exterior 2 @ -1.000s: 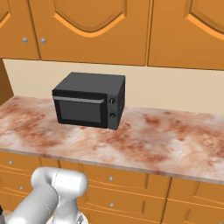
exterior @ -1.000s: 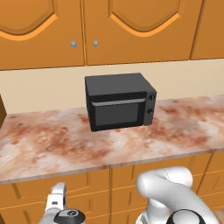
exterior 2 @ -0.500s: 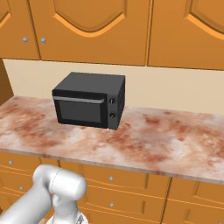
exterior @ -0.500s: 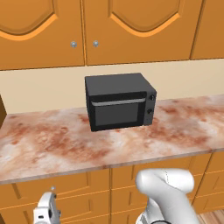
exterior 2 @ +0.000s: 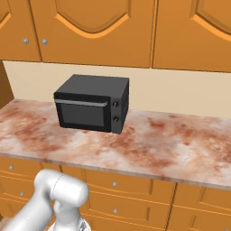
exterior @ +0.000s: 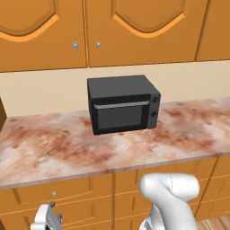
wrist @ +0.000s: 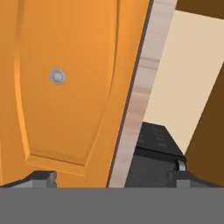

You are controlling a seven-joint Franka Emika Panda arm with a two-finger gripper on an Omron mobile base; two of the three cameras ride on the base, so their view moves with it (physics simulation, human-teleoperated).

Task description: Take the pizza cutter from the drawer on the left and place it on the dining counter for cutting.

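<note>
The drawer (wrist: 65, 100) is shut, an orange-wood panel front with a small round silver knob (wrist: 57, 76), seen rolled on its side in the hand view. My gripper (wrist: 109, 177) is open, its two dark fingertips (wrist: 43, 177) standing wide apart a short way in front of that panel. In the left base view the gripper (exterior: 47, 218) hangs low at the bottom left, below the drawer (exterior: 54, 194) under the marbled worktop. The pizza cutter is hidden. The dining counter is out of view.
A black microwave (exterior: 122, 103) stands on the narrow marbled worktop (exterior: 49, 146), with orange wall cabinets (exterior: 134, 27) above. More like-fronted drawers (exterior 2: 114, 184) run under the worktop. My white arm (exterior: 168, 193) bends low in front of them.
The gripper has sunk lower and a little left along the drawer fronts, staying open. The arm's elbow has stayed about where it was.
</note>
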